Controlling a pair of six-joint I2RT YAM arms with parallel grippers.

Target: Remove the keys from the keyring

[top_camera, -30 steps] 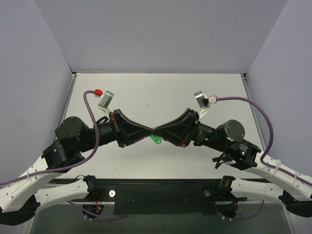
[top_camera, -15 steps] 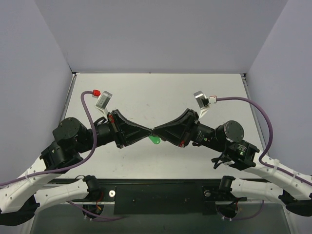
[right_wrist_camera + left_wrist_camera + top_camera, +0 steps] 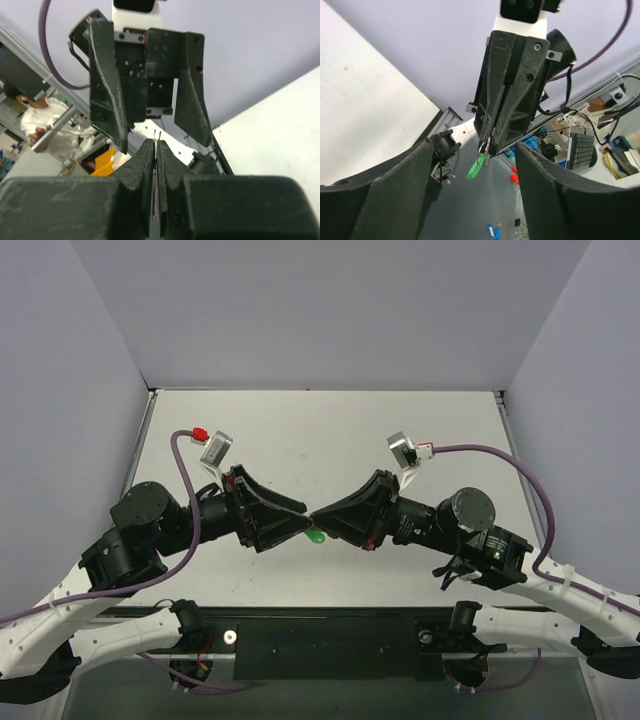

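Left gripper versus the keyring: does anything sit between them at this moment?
Nothing visible does. The open left gripper faces the tips of the shut right gripper, from which the keyring hangs free, green tag downward; only air lies between them.

A white desk [image 3: 330,430] forms the base of a three-sided enclosure. A plain pale lavender back wall [image 3: 330,310], left wall [image 3: 60,410] and right wall [image 3: 590,380] rise from its edges, evenly lit, and only soft shadows fall on the desk. A black rail [image 3: 330,645] runs along its near edge. Past the enclosure, the wrist views show a clutter of cables and equipment [image 3: 582,147] and a person in white [image 3: 35,120].
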